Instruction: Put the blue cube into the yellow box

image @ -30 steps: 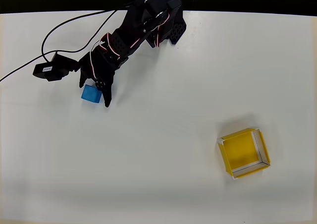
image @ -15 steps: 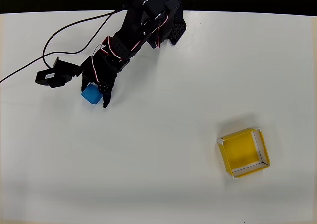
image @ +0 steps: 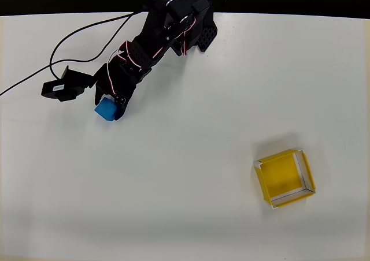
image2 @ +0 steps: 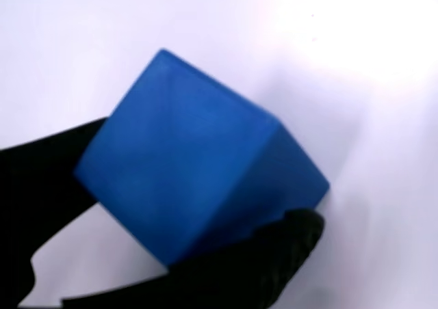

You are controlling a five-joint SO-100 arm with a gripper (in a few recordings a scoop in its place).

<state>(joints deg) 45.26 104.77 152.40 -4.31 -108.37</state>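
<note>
Blue cube [image: 107, 109]: sky-blue, matte, at upper left of the tabletop in the overhead view; in the wrist view [image2: 198, 162] turned corner-on, close to the lens, black fingers touching it at left and lower right.
Gripper [image: 111, 103]: black, pinching the blue cube between its two fingers; one fingertip [image2: 291, 230] pressed to the lower right face in the wrist view.
Arm [image: 156, 38]: black, red and white wires along it, reaching from its base at the top edge down and left to the cube.
Camera module [image: 60, 89]: small black block just left of the gripper, black cable [image: 55, 52] looping off toward the top.
Yellow box [image: 306, 171]: shallow square tray, yellow floor, pale walls, slightly rotated, at lower right, well apart from cube and gripper.
Tabletop [image: 185, 215]: plain white, dark band along the top edge.
</note>
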